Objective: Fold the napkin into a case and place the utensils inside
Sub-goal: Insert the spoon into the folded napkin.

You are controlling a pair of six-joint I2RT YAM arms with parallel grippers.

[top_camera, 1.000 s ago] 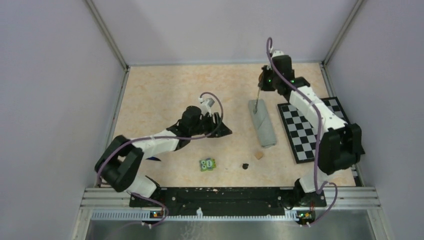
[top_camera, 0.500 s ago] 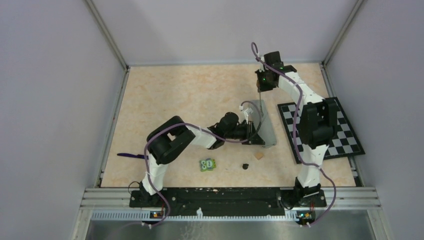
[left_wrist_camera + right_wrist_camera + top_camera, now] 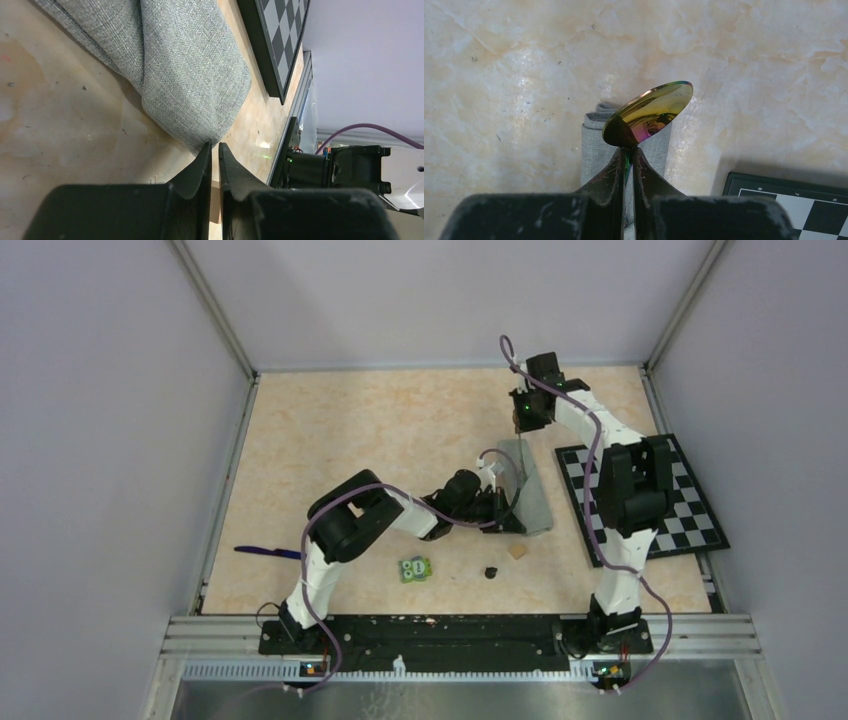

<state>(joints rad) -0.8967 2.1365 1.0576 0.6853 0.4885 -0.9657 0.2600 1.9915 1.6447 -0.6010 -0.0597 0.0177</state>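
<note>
Top external view: we see the narrow folded grey cloth case [image 3: 532, 495] lying just left of the black-and-white checkerboard mat [image 3: 695, 505]. The right gripper [image 3: 628, 150] pinches a shiny round-headed gold spoon [image 3: 649, 111] above its far end; the left gripper [image 3: 214, 146] has jaws almost pressed together at its near corner.

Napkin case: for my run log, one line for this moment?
left gripper shut at case corner | right gripper shut on spoon near case | blue utensil far left
</note>
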